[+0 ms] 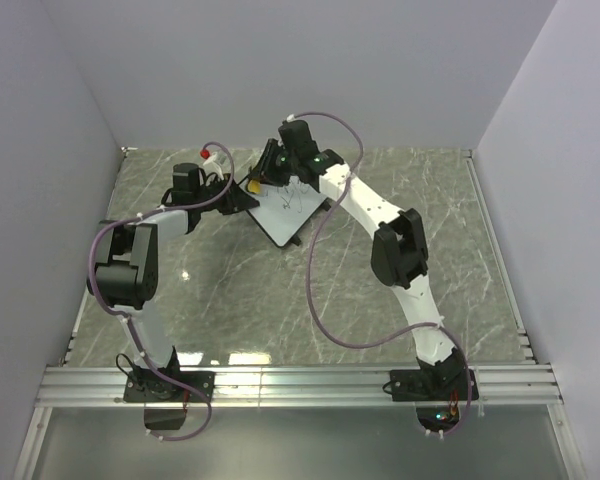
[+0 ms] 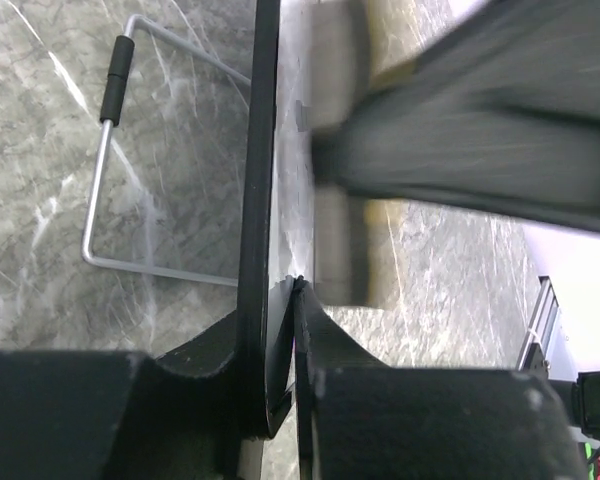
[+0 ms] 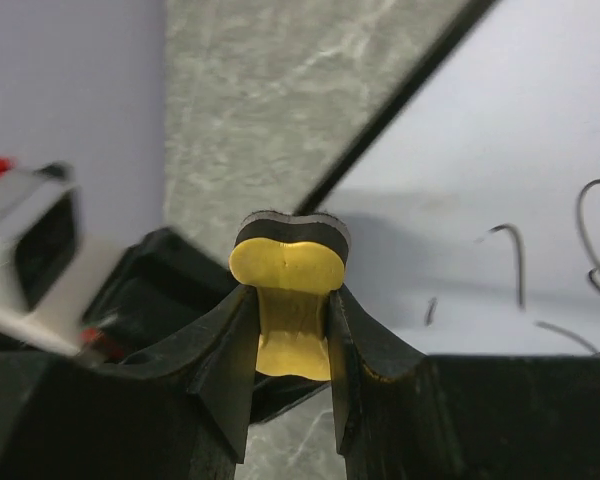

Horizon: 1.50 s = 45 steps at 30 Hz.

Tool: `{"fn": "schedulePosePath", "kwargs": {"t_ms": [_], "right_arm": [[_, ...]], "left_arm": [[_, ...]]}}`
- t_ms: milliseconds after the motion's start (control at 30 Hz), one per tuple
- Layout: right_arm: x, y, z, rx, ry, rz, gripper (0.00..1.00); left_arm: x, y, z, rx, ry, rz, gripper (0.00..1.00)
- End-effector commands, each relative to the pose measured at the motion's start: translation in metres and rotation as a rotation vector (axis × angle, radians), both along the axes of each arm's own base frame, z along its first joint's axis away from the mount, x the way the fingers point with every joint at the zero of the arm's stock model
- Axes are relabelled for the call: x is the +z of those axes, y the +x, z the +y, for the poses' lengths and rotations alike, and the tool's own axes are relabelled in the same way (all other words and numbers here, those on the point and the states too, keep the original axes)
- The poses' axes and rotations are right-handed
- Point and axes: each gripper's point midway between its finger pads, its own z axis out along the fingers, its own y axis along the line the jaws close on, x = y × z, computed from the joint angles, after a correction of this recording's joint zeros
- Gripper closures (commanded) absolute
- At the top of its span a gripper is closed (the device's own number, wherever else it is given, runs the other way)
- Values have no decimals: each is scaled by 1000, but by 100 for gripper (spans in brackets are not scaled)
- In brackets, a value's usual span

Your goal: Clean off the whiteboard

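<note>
From where I stand, the whiteboard (image 1: 298, 218) sits toward the far side of the marble table (image 1: 230, 295), a little left of centre. It is propped at a tilt, with its wire stand (image 2: 93, 200) splayed out behind it. The left gripper (image 2: 277, 300) is clamped on the board's black rim at its left edge. Its wrist camera sees the board edge-on, nipped between the two fingers, so that arm looks to be doing the steadying. The right gripper (image 3: 292, 298) is closed on the yellow eraser (image 3: 285, 265), whose rounded head pokes out past the fingertips. The eraser hangs over the board's left end, close to where the other gripper bites, but I can't tell whether it is actually pressing on the white face. What matters is that the black scribbles (image 3: 518, 262) all lie off to one side of the eraser, further along the board and away from the clamped edge. As I judge it, the wipe has to run along the board toward its free end, away from the left arm. The right arm is the only one placed to make it.
</note>
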Motion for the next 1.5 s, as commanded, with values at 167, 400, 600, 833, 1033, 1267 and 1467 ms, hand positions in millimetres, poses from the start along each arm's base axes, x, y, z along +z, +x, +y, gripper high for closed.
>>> {"fn": "schedulePosePath", "kwargs": {"t_ms": [167, 400, 600, 833, 1033, 1267, 1467], "right_arm": [[-93, -15, -40, -53, -283, 193, 100], [-146, -55, -78, -62, -454, 332, 100], [-168, -80, -99, -69, -515, 389, 100], [-120, -62, -96, -34, -429, 288, 100], [-46, -37, -83, -62, -196, 136, 100], [-4, 1, -52, -54, -66, 66, 100], [-2, 21, -45, -82, -46, 44, 100]], "left_arm": [[-57, -44, -18, -95, 73, 217, 100], [-55, -37, -14, -41, 98, 254, 100], [-44, -34, -9, -10, 129, 256, 100], [-41, -35, -9, -64, 161, 218, 100], [-52, -45, -8, -83, 159, 207, 100], [-59, -54, -9, -86, 153, 243, 100], [-59, -58, -18, -120, 187, 233, 100]]}}
